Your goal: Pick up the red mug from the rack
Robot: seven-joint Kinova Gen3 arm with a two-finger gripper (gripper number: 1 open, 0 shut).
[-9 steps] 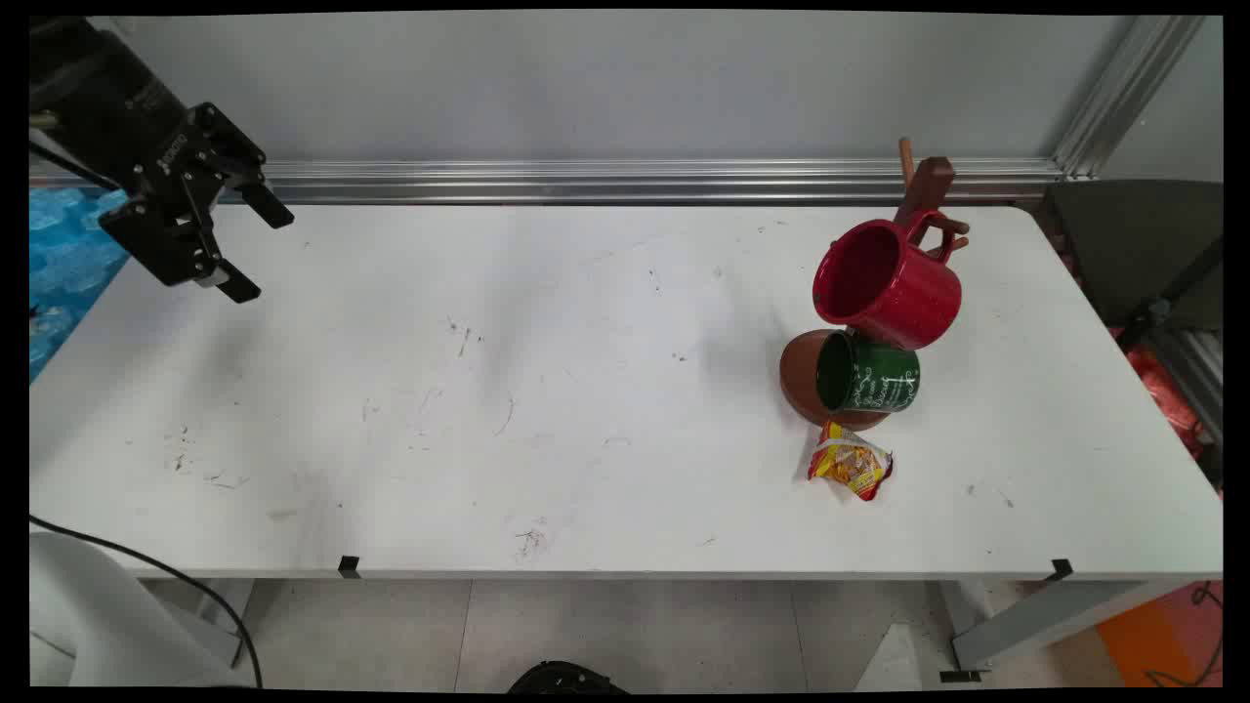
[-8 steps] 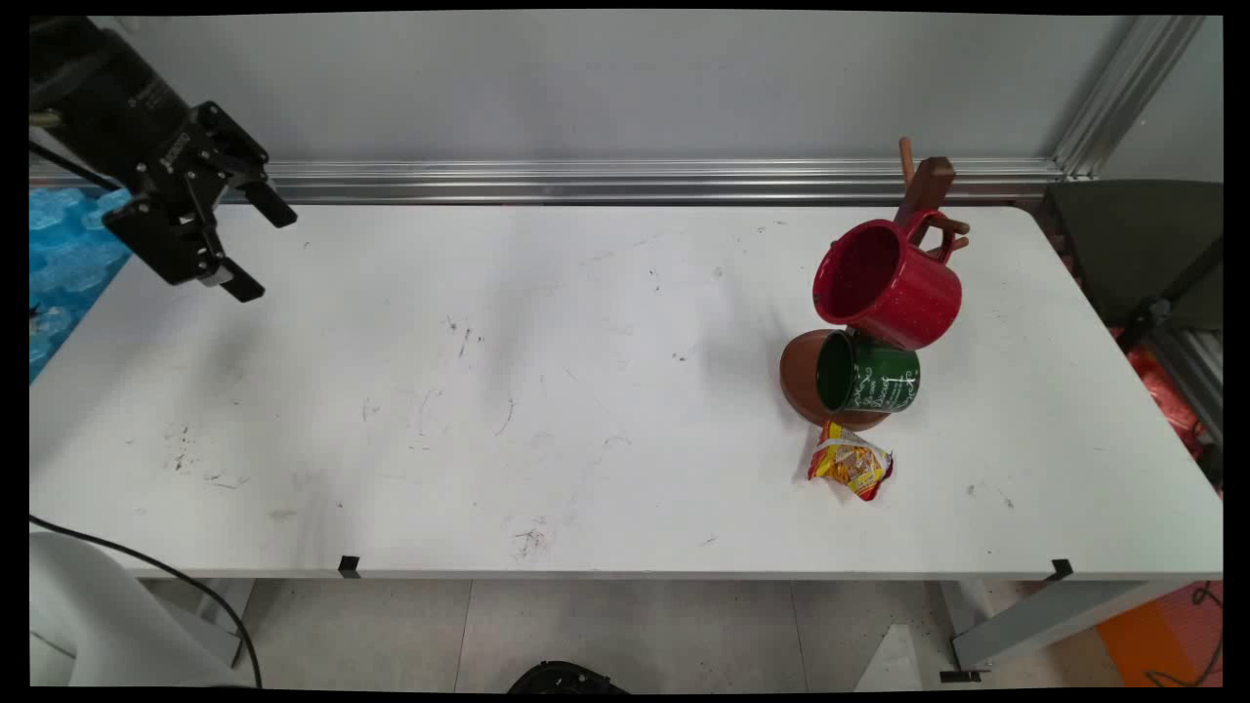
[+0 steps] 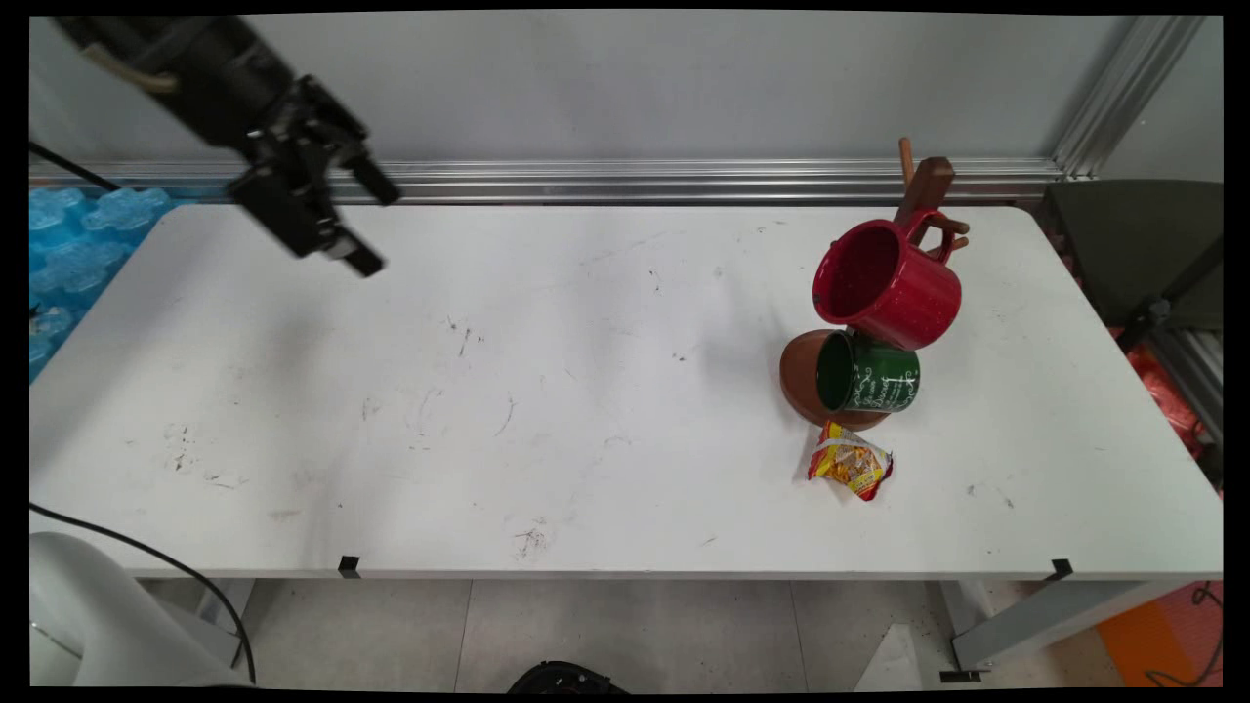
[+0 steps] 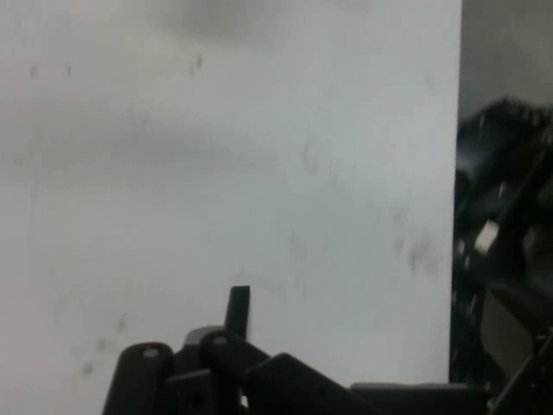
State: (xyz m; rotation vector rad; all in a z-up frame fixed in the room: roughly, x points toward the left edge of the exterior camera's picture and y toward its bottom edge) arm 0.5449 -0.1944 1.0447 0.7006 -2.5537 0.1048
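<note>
My black gripper [image 3: 374, 227] hangs open and empty above the table's far left part, its fingers pointing down to the right. Nothing lies near it on the white table [image 3: 547, 410]. In the hand view one black finger [image 4: 239, 309] rises over bare table top, with the table's edge at the right. Far to the right stands a brown wooden mug tree [image 3: 929, 187] with a round base [image 3: 797, 383]. A red mug [image 3: 887, 284] hangs on it, and a green mug [image 3: 868, 373] hangs below that. A yellow and red snack packet [image 3: 849, 464] lies just in front of the base.
A blue crinkled sheet [image 3: 68, 249] lies beyond the table's left end. An aluminium rail [image 3: 684, 181] runs along the wall behind the table. A black cable [image 3: 156, 566] hangs at the lower left. A dark chair [image 3: 1133, 254] stands past the right end.
The gripper has swung to the right and a little toward the back wall, staying open. The mugs, the tree and the packet have not moved.
</note>
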